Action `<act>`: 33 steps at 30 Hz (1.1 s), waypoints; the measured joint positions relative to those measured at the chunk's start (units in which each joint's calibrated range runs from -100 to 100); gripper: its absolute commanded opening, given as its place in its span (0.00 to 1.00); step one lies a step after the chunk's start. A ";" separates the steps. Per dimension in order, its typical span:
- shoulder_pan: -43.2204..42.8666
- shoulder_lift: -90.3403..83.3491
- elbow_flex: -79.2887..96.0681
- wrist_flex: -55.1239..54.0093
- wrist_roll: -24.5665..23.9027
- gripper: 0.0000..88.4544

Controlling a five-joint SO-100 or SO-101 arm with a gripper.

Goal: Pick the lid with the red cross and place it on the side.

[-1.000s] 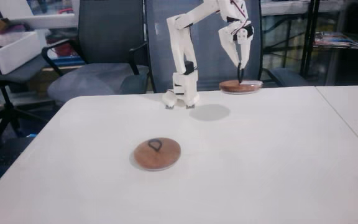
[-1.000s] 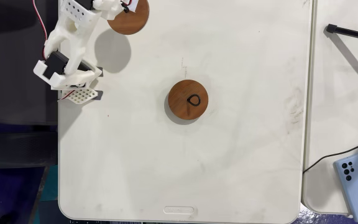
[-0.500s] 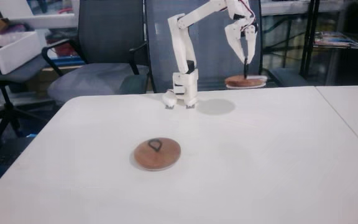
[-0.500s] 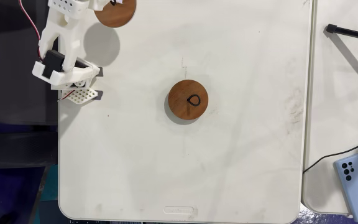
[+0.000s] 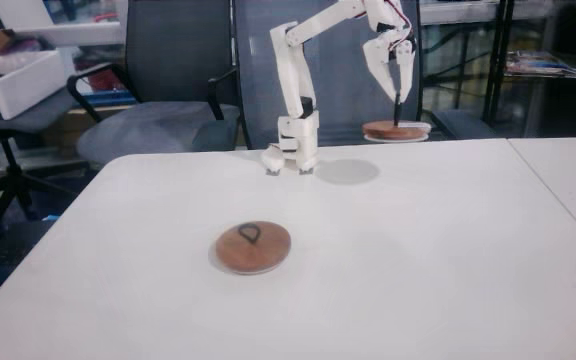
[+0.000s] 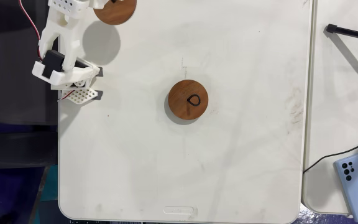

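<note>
Now, arm: white, based at the surface (image 5: 448,260) edge, reaching along the far edge.
Fingers (image 5: 398,98): pinched together on the loop handle of the lid with the red cross (image 5: 396,130).
Lid with the red cross: lifted clear of the surface, hanging level at the far edge; in a fixed view (image 6: 115,10) it appears just above that edge.
Plain brown lid (image 6: 188,101): flat mid-surface, black loop up.
Blue phone (image 6: 356,182): on the neighbouring surface.

The table (image 6: 241,174) presented a smooth, matt white top with faint scuffs and grey smudges. Both the lid with the red cross (image 5: 395,131) and the larger disc (image 6: 188,101) appeared as brown wood with a satin finish, the latter carrying a thin black loop. The arm (image 5: 290,80) looked to be matt white plastic; the phone (image 6: 355,183) showed a smooth pale-blue back.
</note>
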 measured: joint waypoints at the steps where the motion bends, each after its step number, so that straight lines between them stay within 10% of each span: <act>1: 0.00 0.00 0.00 -0.60 0.05 0.01; 33: 8.23 8.15 0.27 -9.56 0.67 0.01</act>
